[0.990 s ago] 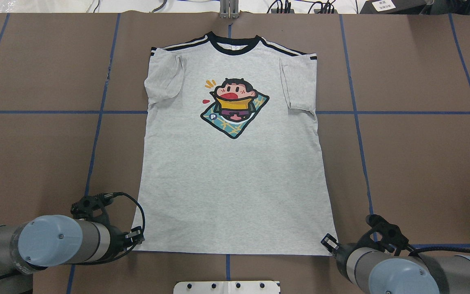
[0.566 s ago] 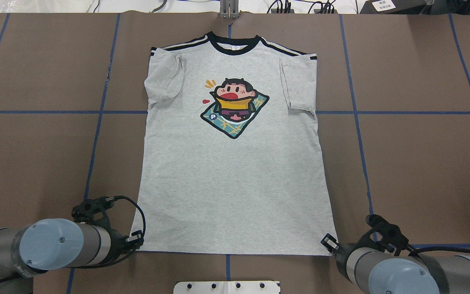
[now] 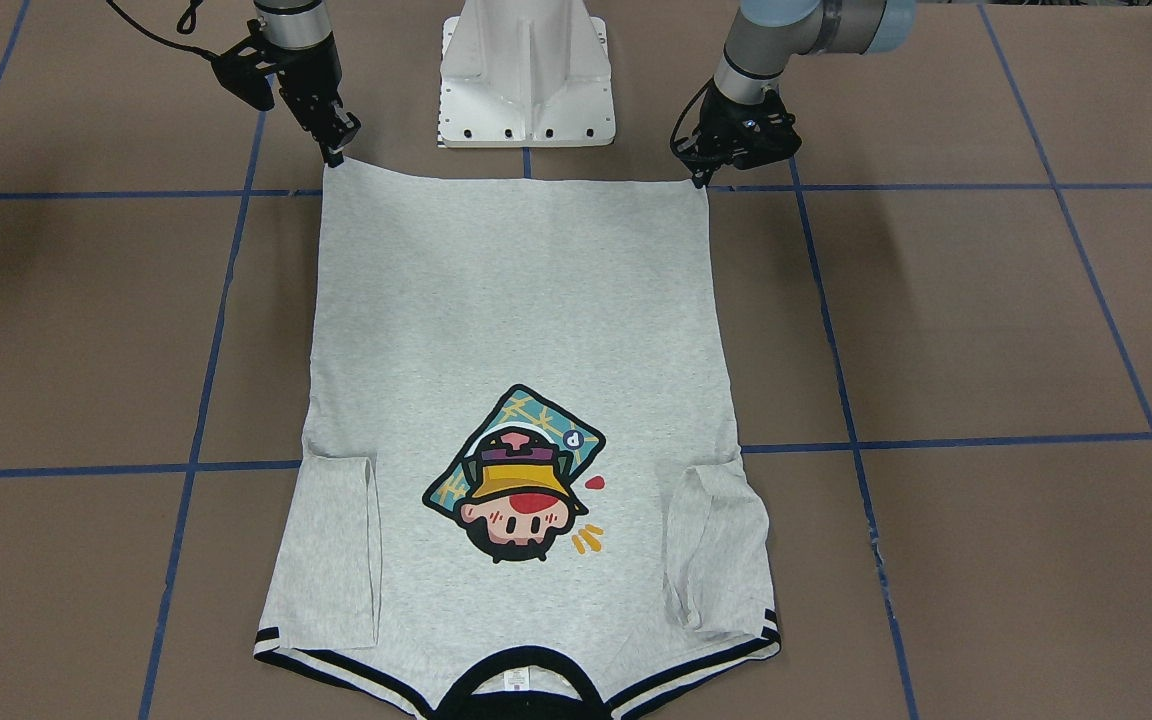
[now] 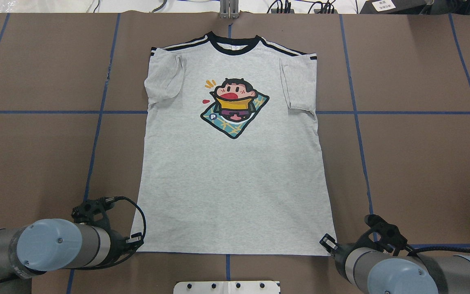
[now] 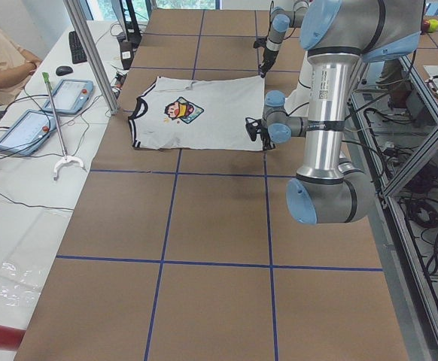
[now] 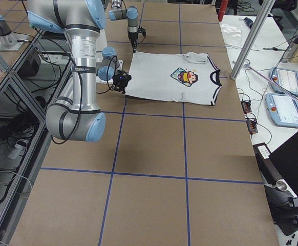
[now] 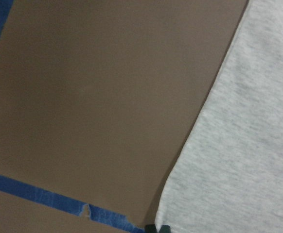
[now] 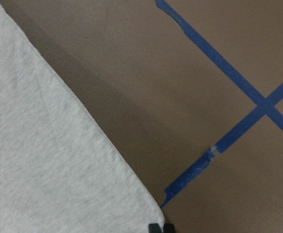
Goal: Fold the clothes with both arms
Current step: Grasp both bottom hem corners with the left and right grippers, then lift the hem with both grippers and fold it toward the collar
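T-shirt (image 4: 235, 183) is lying flat, print side up, on the brown surface (image 4: 414, 171). Its hem is running just in front of the white pedestal base (image 3: 526, 80), w/ the neck trim at the end farthest from the base. Both sleeves are lying tucked inward onto the body, prob so the outline is a plain rectangle before folding.

Left claw (image 4: 137, 241) is sitting at the hem corner on the base's left side, right claw (image 4: 325, 241) at the hem corner on the base's right side. In the wrist cams each pair of fingertips (image 8: 154, 227) is showing pressed together right at the fabric corner. So both claws are looking closed and pinching the T-shirt's hem corners, tho cloth betw the tips is hardly visible. Corners are being held low, fabric not lifted off the surface yet.

Judgement: the symmetric two-corner grip is prob there so both arms can carry the hem away from the base toward the neck in one even fold w/o skewing. Task is looking early, no body fold made yet. Risk: such a thin pinch at the very corner could be slipping out on lifting.

Writing: only a letter "P" (image 4: 213, 116) in a small round badge on the cartoon print (image 4: 235, 108) is reading clearly. White neck label (image 4: 235, 48) is too small to read, no brand showing
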`<action>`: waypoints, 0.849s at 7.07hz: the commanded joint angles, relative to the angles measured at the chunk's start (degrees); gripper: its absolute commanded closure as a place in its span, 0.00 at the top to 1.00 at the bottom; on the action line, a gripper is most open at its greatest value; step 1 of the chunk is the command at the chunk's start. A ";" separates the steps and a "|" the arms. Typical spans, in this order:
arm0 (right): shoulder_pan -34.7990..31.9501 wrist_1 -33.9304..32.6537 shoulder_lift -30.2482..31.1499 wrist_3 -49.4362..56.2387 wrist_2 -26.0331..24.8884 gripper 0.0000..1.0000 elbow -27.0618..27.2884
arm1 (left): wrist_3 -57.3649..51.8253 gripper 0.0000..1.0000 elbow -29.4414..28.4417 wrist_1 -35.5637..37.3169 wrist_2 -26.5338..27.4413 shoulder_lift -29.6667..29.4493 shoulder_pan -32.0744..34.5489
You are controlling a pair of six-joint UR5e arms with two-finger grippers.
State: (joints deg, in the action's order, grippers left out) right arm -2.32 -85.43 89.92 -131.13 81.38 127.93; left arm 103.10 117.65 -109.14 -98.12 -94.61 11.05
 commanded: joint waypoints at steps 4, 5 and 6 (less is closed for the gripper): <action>0.74 -1.05 0.96 -0.61 0.70 0.00 6.35 | 0.18 0.00 16.87 9.54 -2.16 0.83 -3.31; 0.47 -3.58 1.75 -0.53 0.71 0.00 11.07 | 0.09 0.00 19.09 10.26 -2.07 0.92 -2.71; -1.27 -6.56 1.06 0.08 0.88 0.00 11.64 | -0.43 0.00 18.76 10.96 -1.90 0.48 -1.31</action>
State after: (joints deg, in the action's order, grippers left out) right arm -2.20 -88.85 91.20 -131.53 82.07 137.31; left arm 103.09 135.38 -99.29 -100.17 -93.85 8.57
